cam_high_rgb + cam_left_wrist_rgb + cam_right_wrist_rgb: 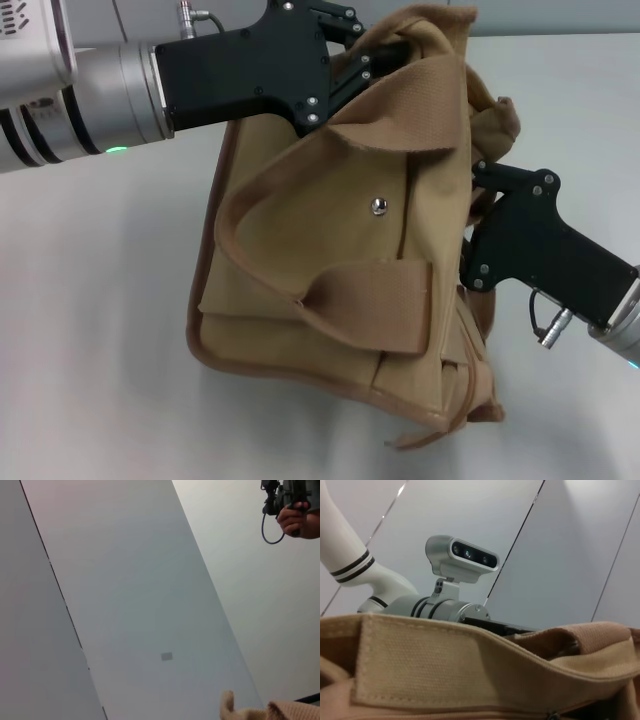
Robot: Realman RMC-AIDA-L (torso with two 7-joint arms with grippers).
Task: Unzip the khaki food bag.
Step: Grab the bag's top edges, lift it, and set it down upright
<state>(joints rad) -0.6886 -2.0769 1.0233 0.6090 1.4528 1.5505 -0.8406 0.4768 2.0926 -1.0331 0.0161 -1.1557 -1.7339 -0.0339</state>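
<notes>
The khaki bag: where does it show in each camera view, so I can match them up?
Head view: khaki bag fills the centre, between both arms.
Left wrist view: only a scrap of tan fabric at the bottom edge.
Right wrist view: fills the lower half.
Shared landmark: the wide strap, seen in head and right wrist views.

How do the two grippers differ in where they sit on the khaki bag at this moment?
The left gripper meets the khaki food bag at its upper far edge, fingers reaching into the folded canvas; the right gripper presses against the bag's right side, lower down. The left arm comes in from the left, the right arm from the lower right. Both are black, and both fingertips are hidden by fabric.
</notes>
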